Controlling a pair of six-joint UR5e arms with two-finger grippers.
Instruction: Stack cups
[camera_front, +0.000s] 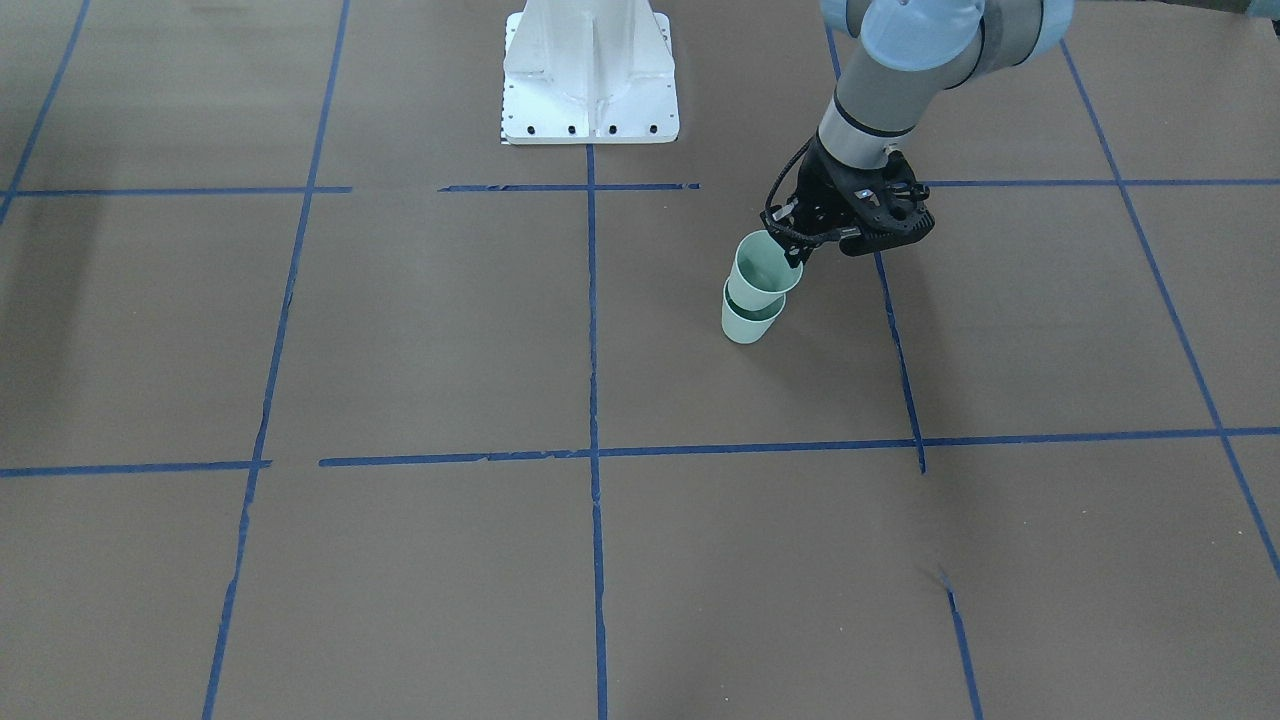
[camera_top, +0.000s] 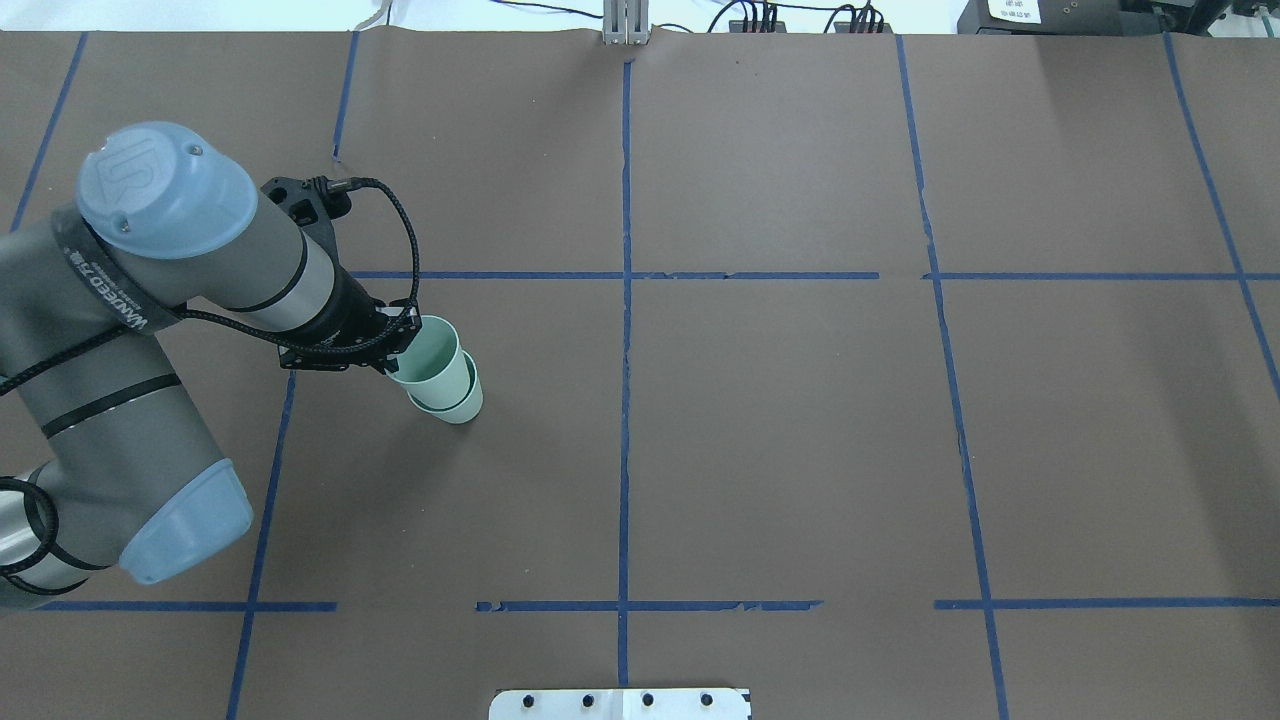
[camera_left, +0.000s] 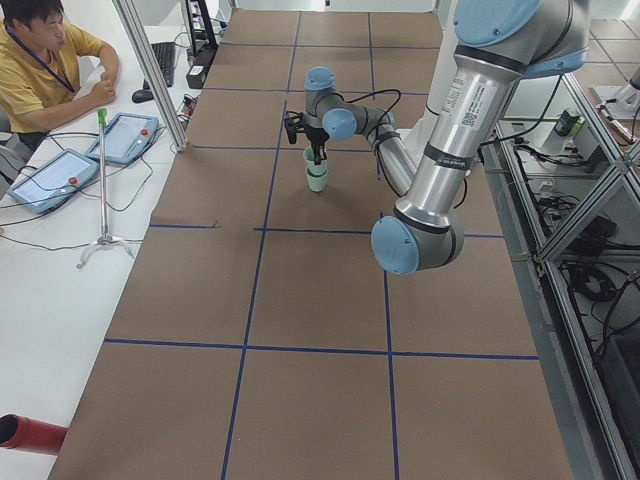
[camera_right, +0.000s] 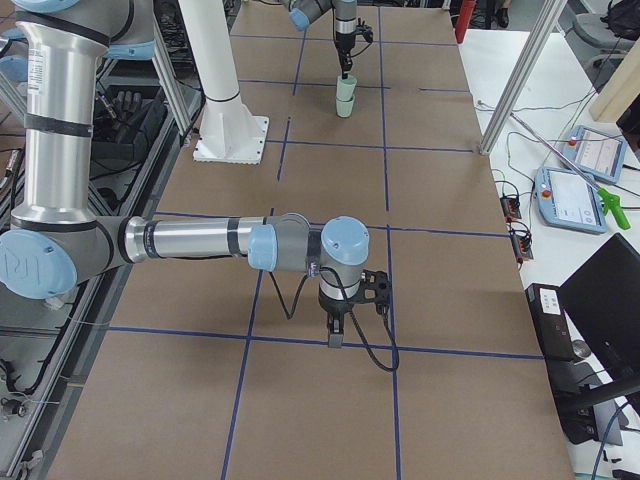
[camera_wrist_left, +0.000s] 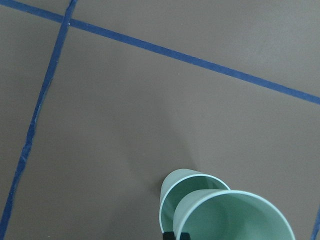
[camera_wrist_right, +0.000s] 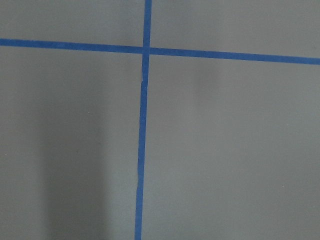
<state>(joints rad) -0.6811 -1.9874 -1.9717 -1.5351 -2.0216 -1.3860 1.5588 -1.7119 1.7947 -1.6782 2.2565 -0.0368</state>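
Two pale mint-green cups stand left of the table's middle. The upper cup (camera_front: 765, 272) sits tilted in the mouth of the lower cup (camera_front: 748, 322), which stands on the brown table. My left gripper (camera_front: 795, 250) is shut on the upper cup's rim on the side towards the robot. Both also show in the overhead view: upper cup (camera_top: 428, 360), lower cup (camera_top: 462, 405), left gripper (camera_top: 392, 355). The left wrist view shows the upper cup (camera_wrist_left: 235, 220) overlapping the lower cup (camera_wrist_left: 175, 192). My right gripper (camera_right: 335, 340) hangs low over the table far from the cups; I cannot tell whether it is open or shut.
The white robot base (camera_front: 590, 80) stands at the table's robot-side edge. Blue tape lines (camera_front: 592, 330) divide the brown surface into squares. An operator (camera_left: 40, 70) sits at a side table with tablets (camera_left: 60, 175) and a thin stand (camera_left: 103, 180).
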